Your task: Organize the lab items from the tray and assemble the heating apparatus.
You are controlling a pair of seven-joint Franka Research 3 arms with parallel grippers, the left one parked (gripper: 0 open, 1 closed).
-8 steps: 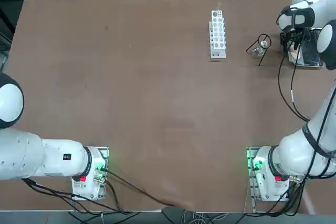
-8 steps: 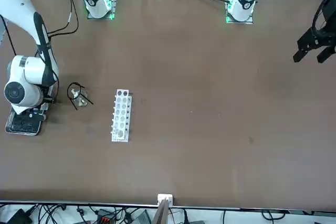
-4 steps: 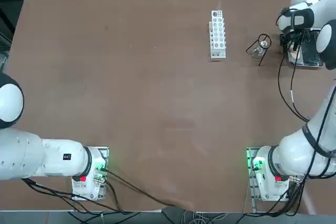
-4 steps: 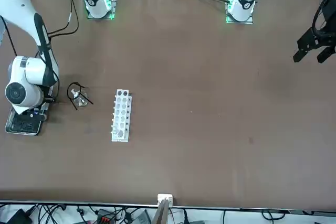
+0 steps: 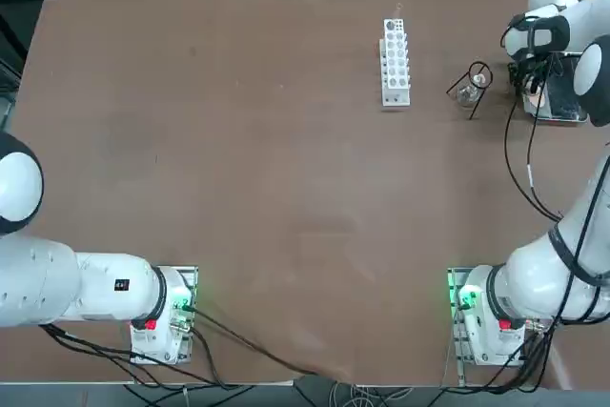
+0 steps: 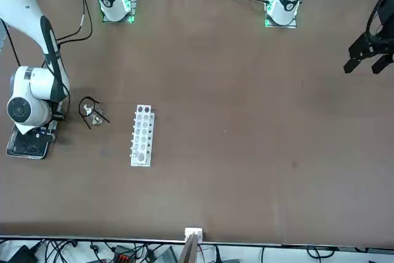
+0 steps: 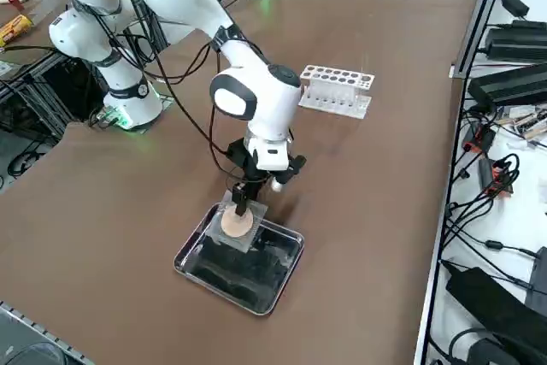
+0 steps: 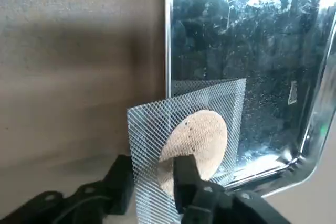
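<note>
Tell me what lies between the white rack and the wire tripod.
Only bare brown tabletop separates the white rack from the wire tripod, as the top view shows.

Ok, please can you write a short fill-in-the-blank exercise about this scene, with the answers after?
The right gripper is at the mesh square, whose round centre is ____ in colour. The mesh square crosses the ____ of the metal tray. The clear burner under the wire tripod is made of ____.

Missing words: tan; rim; glass.

Wht test-tube rack [image 7: 336, 91] on brn tabletop [image 7: 367, 211]
</note>
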